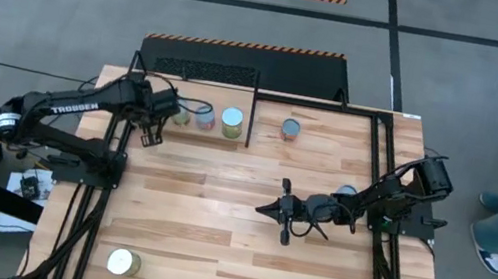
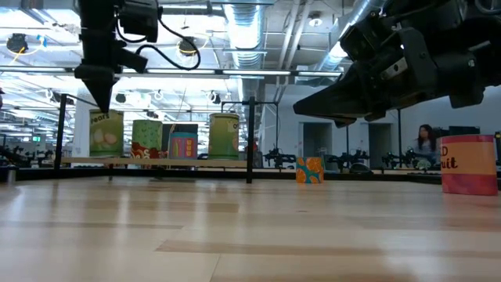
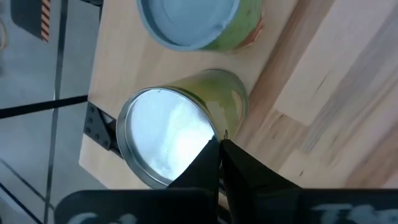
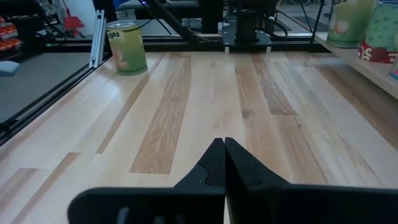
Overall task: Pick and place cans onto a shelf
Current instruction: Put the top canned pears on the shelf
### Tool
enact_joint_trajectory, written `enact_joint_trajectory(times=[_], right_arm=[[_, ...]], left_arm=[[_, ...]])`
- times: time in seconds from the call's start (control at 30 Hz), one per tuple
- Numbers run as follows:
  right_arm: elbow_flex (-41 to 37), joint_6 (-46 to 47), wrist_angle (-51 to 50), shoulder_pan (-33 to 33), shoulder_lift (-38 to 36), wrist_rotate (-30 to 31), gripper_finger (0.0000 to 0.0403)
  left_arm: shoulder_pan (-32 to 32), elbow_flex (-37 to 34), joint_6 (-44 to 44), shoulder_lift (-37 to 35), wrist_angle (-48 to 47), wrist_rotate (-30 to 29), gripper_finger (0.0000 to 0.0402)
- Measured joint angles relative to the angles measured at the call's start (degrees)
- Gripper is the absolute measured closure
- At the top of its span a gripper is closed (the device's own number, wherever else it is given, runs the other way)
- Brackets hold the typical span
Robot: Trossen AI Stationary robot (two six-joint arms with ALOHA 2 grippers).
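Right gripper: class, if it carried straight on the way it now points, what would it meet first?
Probably nothing close: the shut right gripper faces bare tabletop. Far ahead stands the left arm's base; a yellow-green can sits off to one side.

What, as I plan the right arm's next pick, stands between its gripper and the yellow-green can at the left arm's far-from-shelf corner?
Nothing visible does: only bare tabletop lies between the shut right gripper and that yellow-green can.

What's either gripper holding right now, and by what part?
Nothing. The left gripper is shut and empty above a yellow-green can; the right gripper is shut over bare table.
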Motion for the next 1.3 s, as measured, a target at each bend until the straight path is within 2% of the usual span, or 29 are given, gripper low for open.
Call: enact_joint_trajectory(times=[0.57, 1.3], right_arm=[[0.0, 0.4, 0.0, 0.0, 0.0, 0.0, 0.0398], [0.0, 0.4, 0.0, 0.0, 0.0, 0.0, 0.0391]], left_arm=[[6.7, 0.0, 5.7, 0.0, 3.2, 2.2, 0.0401], [7.0, 0.0, 6.1, 0.0, 4.5, 2.2, 0.0398]])
